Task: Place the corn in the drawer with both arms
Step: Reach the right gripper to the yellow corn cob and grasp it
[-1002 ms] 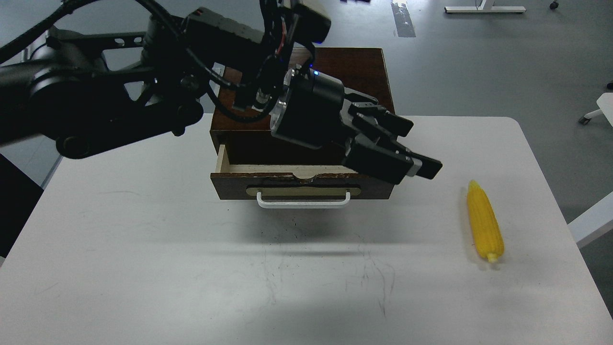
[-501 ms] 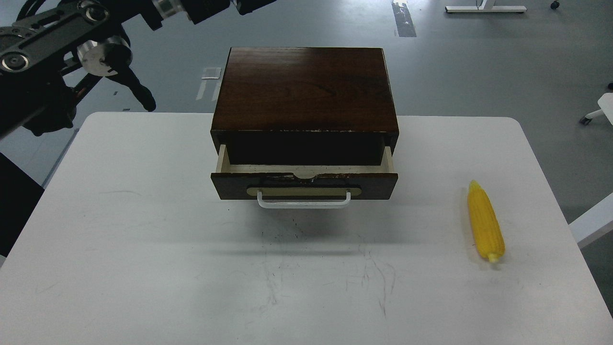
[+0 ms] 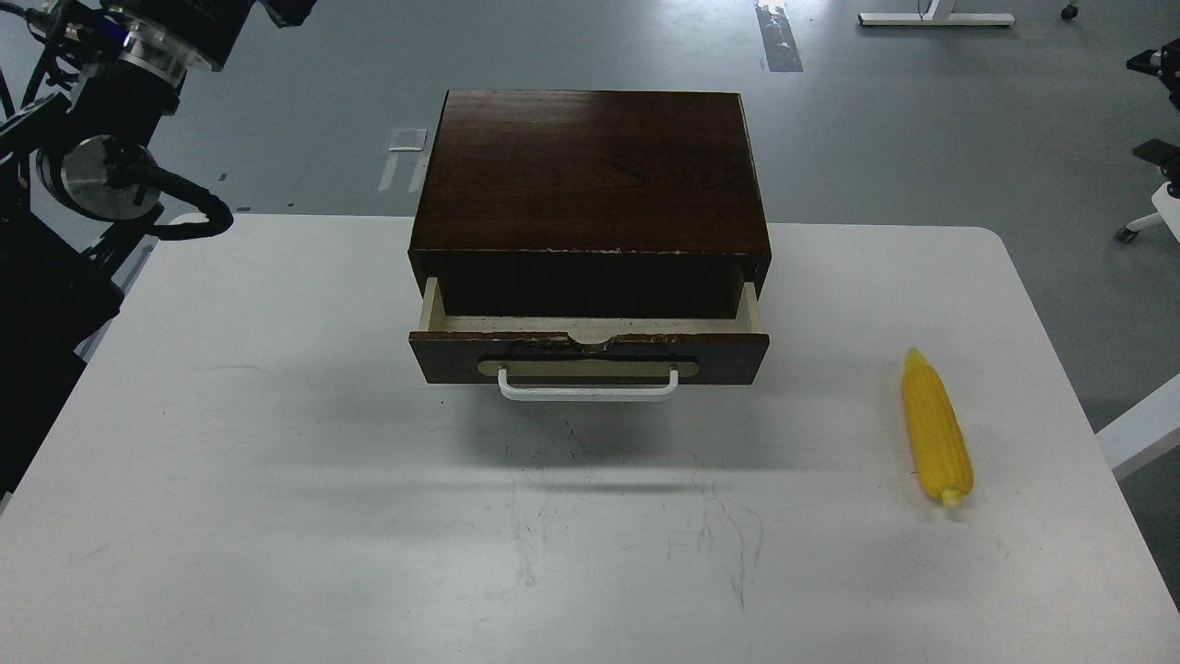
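The corn (image 3: 937, 429) lies on the white table (image 3: 277, 461) at the right, pointed end away from me, free of both arms. The drawer (image 3: 590, 355) of the dark brown box (image 3: 590, 166) is pulled out a little, showing its cream inner walls and its white handle (image 3: 588, 385); its inside looks empty. My left arm (image 3: 111, 138) is raised at the upper left and its far end runs out past the top edge. A few black parts (image 3: 1157, 65) show at the far right edge, perhaps my right gripper; the fingers cannot be told apart.
The box stands at the table's back middle. Grey floor lies beyond the table, with a white chair base (image 3: 1152, 217) at the right.
My left arm and gripper, which were over the drawer a second ago, have pulled back up and to the left, the fingers out of view. Black parts have appeared at the right edge. The corn has not moved.
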